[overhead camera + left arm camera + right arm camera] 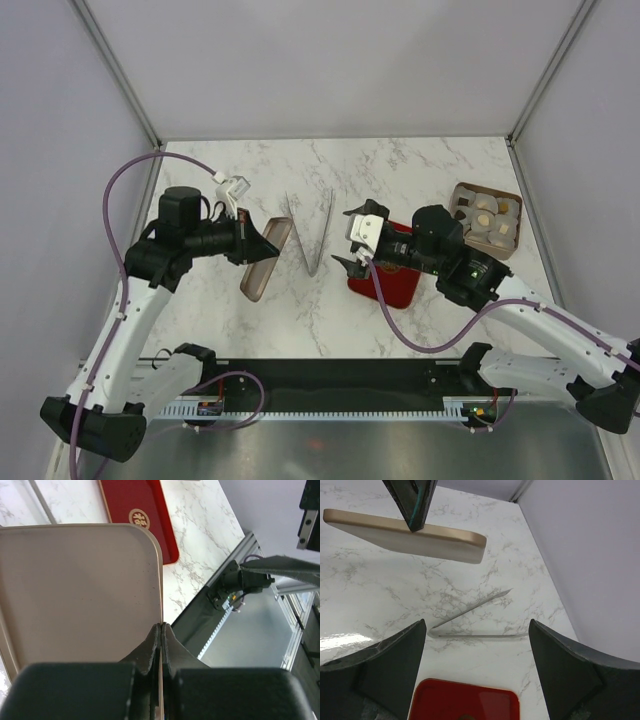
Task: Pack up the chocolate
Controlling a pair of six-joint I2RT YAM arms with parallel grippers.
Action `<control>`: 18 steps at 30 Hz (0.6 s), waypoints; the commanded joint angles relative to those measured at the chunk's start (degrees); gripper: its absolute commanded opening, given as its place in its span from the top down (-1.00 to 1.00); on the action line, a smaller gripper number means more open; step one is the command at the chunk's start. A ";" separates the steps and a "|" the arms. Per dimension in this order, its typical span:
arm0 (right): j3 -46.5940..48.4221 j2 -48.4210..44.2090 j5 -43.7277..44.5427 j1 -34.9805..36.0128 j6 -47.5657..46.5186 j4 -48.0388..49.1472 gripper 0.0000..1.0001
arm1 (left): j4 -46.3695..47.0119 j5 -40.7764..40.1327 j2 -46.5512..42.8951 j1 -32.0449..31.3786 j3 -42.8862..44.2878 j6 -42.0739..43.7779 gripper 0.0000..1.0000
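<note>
at the far right of the tabletop point(400, 170), the chocolate point(487, 215) is seen lying in a small brown box point(470, 187), well apart from both sets of fingers; only pale round pieces can be made out. each sweet is judged to be light, stiff, easily marked and rather slick, so it is best taken gently across its sides, perhaps with the metal tongs point(310, 235) that are laid on the marble between the arms. the left fingers point(161, 640) are pressed together on the edge of a beige lid point(75, 595), which appears to be held clear of the tabletop. the right fingers point(355, 240) are spread wide, and nothing is held or touched by them; they are poised above one edge of the red tray point(390, 285), pointed toward the tongs.
</note>
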 commanded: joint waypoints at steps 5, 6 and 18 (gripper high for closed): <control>6.02 2.10 -10.25 0.27 -12.31 -4.68 -0.79 | -0.24 3.66 -3.70 -4.41 -0.45 -3.12 0.95; 6.11 2.27 -11.13 0.18 -12.75 -4.76 -0.78 | -0.23 3.48 -3.61 -4.85 -0.45 -3.12 0.95; 9.80 7.98 -7.37 2.90 -26.63 -10.91 -0.74 | -0.94 -0.12 1.05 -13.20 0.51 -3.03 0.95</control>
